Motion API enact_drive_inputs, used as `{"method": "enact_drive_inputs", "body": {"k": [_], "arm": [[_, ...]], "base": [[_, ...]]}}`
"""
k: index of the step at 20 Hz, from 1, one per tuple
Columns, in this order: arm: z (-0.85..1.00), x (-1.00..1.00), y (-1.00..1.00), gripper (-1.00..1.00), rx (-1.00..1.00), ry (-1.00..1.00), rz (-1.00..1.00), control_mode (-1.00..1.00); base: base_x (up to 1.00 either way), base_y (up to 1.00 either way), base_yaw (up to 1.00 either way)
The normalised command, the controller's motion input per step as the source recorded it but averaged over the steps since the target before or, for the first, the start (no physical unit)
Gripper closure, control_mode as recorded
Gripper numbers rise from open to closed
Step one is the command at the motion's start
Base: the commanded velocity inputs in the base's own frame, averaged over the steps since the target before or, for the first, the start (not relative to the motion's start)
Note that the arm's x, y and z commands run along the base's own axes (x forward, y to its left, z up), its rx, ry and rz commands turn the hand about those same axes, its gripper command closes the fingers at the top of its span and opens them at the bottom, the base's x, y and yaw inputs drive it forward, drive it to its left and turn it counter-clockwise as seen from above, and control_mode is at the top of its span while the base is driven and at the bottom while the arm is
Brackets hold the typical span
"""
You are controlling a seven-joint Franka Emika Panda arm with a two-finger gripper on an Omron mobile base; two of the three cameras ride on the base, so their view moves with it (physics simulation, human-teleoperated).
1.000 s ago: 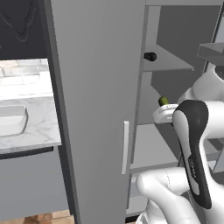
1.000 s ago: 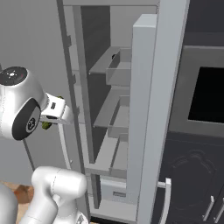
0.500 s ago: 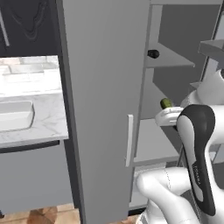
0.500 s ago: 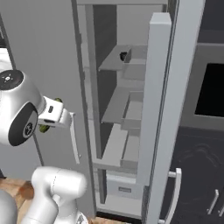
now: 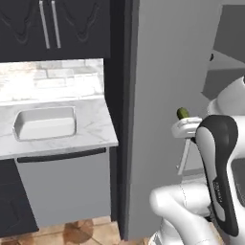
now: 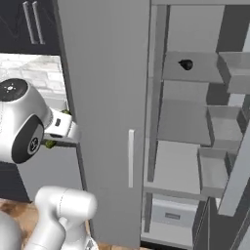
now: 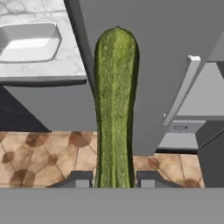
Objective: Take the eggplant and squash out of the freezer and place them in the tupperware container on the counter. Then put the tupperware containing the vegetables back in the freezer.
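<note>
The place was a rendered home kitchen. A white marble counter with grey veins ran over dark cabinet fronts, with a shallow white rectangular tupperware container resting on it. Black wall cabinets with slim pale handles hung above a pale tiled backsplash. A tall grey freezer stood open beside the counter, showing grey inner shelves. The floor was brown patterned tile.
</note>
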Motion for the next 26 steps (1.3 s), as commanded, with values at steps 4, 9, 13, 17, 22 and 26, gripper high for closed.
{"method": "enact_drive_inputs", "body": {"k": [4,9,13,17,22,26], "arm": [[0.0,0.0,0.0,1.0,0.0,0.0,0.0,1.0],[0.0,0.0,0.0,1.0,0.0,0.0,0.0,1.0],[0.0,0.0,0.0,1.0,0.0,0.0,0.0,1.0],[0.0,0.0,0.0,1.0,0.0,0.0,0.0,1.0],[0.0,0.0,0.0,1.0,0.0,0.0,0.0,1.0],[0.0,0.0,0.0,1.0,0.0,0.0,0.0,1.0]], "base": [[-0.37,1.0,0.0],[-0.15,1.0,-0.02],[0.06,1.0,-0.02],[0.68,0.86,-0.09],[0.68,0.62,-0.1],[0.26,0.06,-0.03]]}}
